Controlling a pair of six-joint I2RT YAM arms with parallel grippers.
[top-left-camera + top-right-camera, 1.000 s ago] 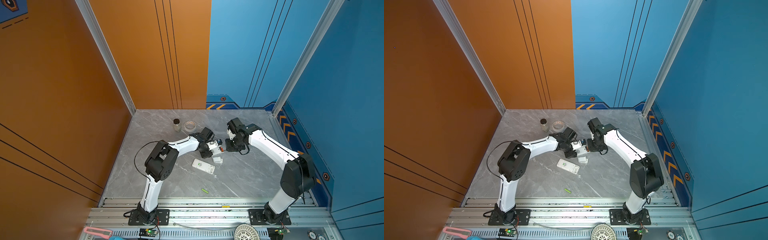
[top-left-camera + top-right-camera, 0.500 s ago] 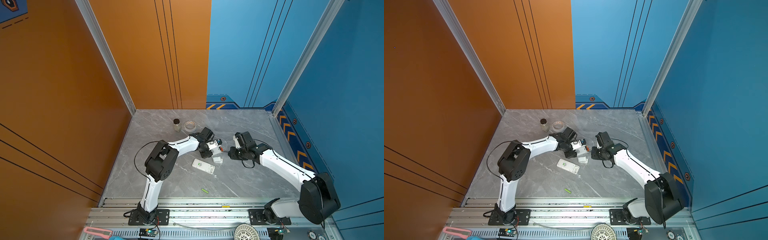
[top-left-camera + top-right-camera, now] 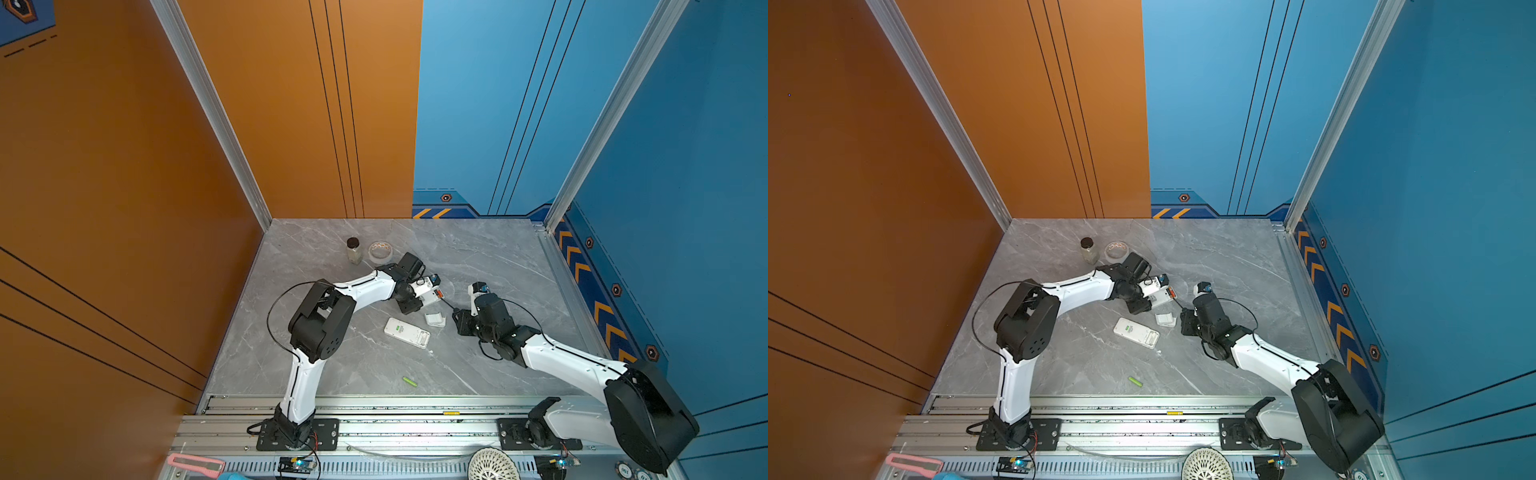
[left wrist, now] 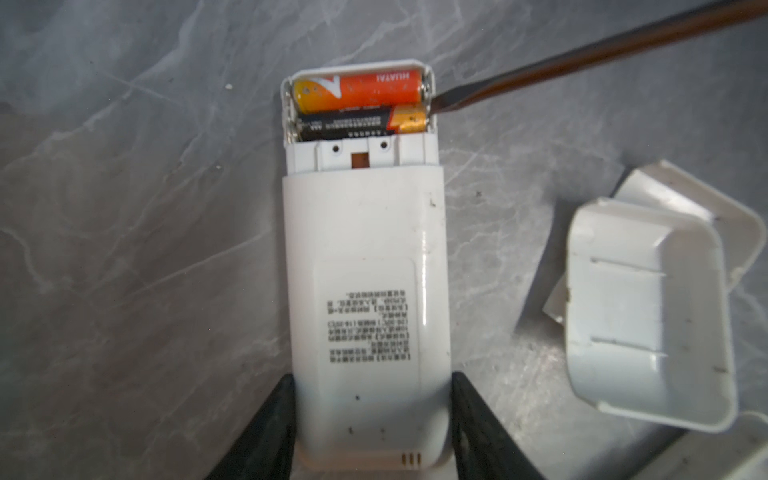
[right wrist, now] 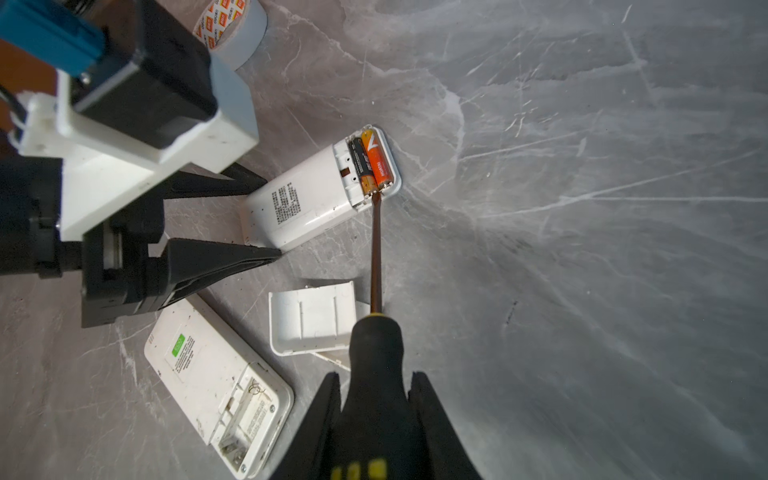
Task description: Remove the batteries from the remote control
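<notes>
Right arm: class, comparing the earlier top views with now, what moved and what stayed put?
The right arm folded down, elbow swinging out toward the near right; the right gripper drew slightly nearer the front, still shut on the screwdriver, tip at the batteries. Nothing grasped or released. Unchanged: left gripper on the remote, second remote, covers, green battery.

The grey marbled counter carries a dark-lidded jar and a tape roll side by side near its back edge, toward the left. Around the middle lie a white remote and a second remote, both face down with bays open, and two loose covers overlapping between them. A green battery lies alone near the front edge.
</notes>
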